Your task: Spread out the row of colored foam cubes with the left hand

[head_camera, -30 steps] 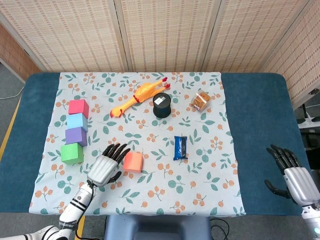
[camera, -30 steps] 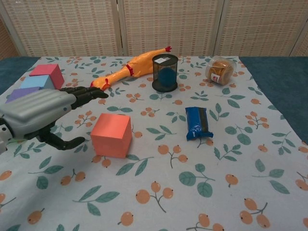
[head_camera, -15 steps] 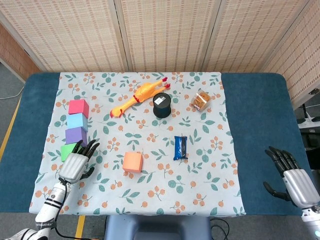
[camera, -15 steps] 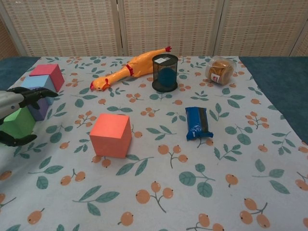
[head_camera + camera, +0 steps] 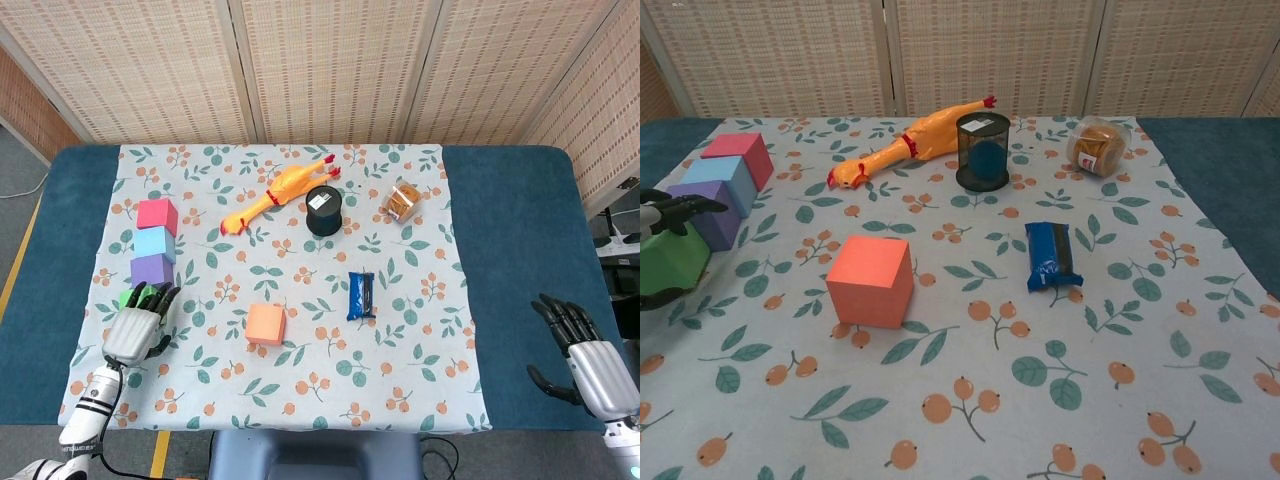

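Note:
Pink (image 5: 157, 215), light blue (image 5: 154, 243) and purple (image 5: 152, 270) foam cubes stand in a row at the left of the floral cloth. The green cube (image 5: 670, 265) ends the row, and in the head view only its corner (image 5: 124, 297) shows. My left hand (image 5: 135, 327) lies over it, with dark fingers (image 5: 680, 207) across its top and the thumb by its near side. I cannot tell whether the hand grips it. An orange cube (image 5: 265, 323) stands apart near the cloth's middle. My right hand (image 5: 590, 357) rests with spread fingers at the far right, holding nothing.
A rubber chicken (image 5: 278, 194), a black mesh cup (image 5: 324, 209) and a round snack jar (image 5: 402, 201) sit at the back. A blue snack packet (image 5: 361, 295) lies right of the orange cube. The cloth's left edge (image 5: 95, 300) is just beside the cubes.
My left hand has drawn back from beside the orange cube, moved left and come down over the green cube. The orange cube stays where it was. The right hand has hardly moved.

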Robot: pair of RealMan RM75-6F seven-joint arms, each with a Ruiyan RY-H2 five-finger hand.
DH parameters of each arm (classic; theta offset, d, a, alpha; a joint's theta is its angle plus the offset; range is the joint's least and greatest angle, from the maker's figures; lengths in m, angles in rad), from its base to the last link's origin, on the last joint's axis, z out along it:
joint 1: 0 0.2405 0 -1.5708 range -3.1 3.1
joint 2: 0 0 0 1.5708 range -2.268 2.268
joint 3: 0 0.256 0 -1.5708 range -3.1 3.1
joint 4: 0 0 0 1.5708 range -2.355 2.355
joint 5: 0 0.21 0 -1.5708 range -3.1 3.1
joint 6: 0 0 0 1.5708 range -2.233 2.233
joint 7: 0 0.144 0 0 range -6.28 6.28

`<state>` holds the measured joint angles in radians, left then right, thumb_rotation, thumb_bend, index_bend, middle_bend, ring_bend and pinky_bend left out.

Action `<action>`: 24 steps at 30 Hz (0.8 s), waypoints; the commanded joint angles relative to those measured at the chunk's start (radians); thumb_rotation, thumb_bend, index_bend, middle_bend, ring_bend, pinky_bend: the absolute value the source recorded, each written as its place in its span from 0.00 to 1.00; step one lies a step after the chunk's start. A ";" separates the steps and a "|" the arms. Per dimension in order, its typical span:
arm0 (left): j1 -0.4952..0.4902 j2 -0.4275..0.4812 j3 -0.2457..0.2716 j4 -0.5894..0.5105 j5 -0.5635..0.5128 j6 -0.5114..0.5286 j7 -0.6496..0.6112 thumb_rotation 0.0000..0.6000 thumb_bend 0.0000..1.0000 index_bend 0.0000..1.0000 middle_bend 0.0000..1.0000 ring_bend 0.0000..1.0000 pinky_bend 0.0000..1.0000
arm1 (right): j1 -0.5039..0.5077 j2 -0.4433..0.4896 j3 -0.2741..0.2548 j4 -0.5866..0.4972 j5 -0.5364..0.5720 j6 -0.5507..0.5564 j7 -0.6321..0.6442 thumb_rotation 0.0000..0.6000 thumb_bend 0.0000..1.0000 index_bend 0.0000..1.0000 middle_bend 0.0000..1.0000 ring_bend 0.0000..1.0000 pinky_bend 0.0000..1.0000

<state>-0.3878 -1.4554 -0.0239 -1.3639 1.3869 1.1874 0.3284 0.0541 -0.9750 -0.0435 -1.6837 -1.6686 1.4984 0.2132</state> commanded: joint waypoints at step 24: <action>0.124 0.164 0.002 -0.128 0.041 0.196 0.002 1.00 0.36 0.00 0.01 0.06 0.02 | 0.006 -0.015 -0.001 0.006 0.007 -0.018 -0.033 1.00 0.23 0.00 0.00 0.00 0.00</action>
<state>-0.2614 -1.2789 -0.0109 -1.5193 1.4026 1.3645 0.3656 0.0606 -0.9907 -0.0446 -1.6778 -1.6611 1.4799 0.1802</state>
